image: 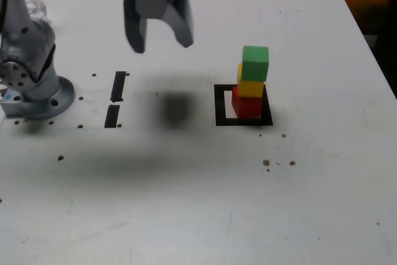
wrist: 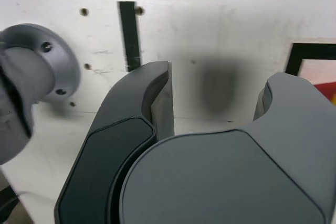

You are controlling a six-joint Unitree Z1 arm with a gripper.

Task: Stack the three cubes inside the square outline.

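Cubes stacked in outline (image: 219, 105).
Claw (image: 162, 46) is being held open, empty, raised, toward the exterior view's left of the red (image: 247, 105), yellow (image: 250, 88), green (image: 255, 63) stack.

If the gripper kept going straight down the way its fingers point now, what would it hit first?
Probably bare table. The open, empty gripper hangs above its shadow, between the tape strips and the square outline; the cube stack looks clear of that line, though depth is uncertain.

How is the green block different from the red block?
The green block is on top of the stack; the red block is at the bottom, on the table inside the black square. The green block touches only the yellow block under it; the red one carries both others. The green one sits shifted toward the exterior view's right. Both look the same size.
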